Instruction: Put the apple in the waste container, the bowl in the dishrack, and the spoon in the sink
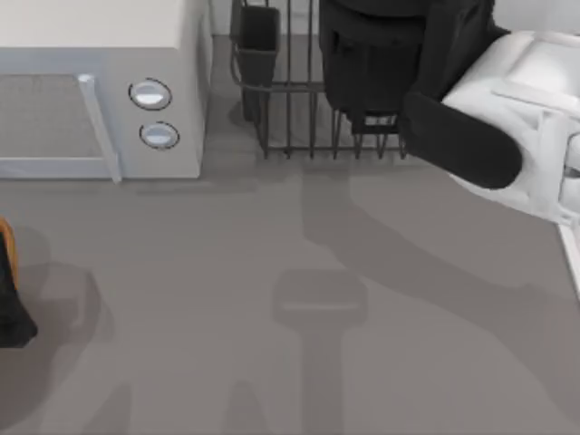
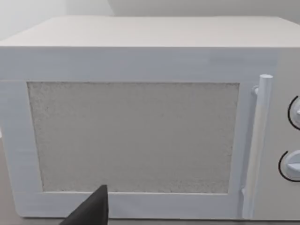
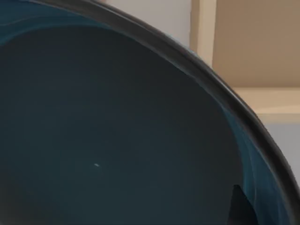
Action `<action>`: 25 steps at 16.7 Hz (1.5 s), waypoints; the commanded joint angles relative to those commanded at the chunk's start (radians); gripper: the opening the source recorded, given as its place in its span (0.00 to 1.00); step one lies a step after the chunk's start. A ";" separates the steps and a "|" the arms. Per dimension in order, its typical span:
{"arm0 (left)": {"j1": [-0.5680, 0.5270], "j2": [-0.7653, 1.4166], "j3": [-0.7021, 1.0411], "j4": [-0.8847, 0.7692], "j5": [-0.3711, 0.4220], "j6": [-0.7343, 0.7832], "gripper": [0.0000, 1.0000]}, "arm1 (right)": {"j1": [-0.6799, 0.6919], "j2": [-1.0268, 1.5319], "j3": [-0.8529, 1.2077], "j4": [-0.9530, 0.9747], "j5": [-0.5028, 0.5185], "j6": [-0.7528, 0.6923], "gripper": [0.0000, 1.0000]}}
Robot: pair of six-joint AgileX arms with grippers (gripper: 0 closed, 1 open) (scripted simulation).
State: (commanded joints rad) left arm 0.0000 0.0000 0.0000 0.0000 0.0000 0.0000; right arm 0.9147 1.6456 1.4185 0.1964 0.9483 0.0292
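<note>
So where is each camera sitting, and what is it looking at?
Top view: above the table, looking down at the microwave, the dishrack and the right arm reaching over the rack; the left arm is at the left edge.
Left wrist view: on the left arm, facing the microwave door head-on; a dark fingertip pokes in.
Right wrist view: on the right arm, close up against the blue inside of the bowl.
Shared: the microwave shows in both the top and left wrist views.
</note>
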 joint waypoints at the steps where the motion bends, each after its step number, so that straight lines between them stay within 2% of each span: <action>1: 0.000 0.000 0.000 0.000 0.000 0.000 1.00 | -0.033 0.052 -0.009 0.063 -0.032 -0.002 0.00; 8: 0.000 0.000 0.000 0.000 0.000 0.000 1.00 | -0.253 0.365 -0.076 0.465 -0.253 -0.011 0.00; 14: 0.000 0.000 0.000 0.000 0.000 0.000 1.00 | -0.283 0.399 -0.085 0.504 -0.283 -0.011 0.00; 25: 0.000 0.000 0.000 0.000 0.000 0.000 1.00 | -0.283 0.399 -0.085 0.504 -0.283 -0.011 0.83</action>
State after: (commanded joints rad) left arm 0.0000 0.0000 0.0000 0.0000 0.0000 0.0000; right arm 0.6320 2.0445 1.3330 0.7008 0.6651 0.0178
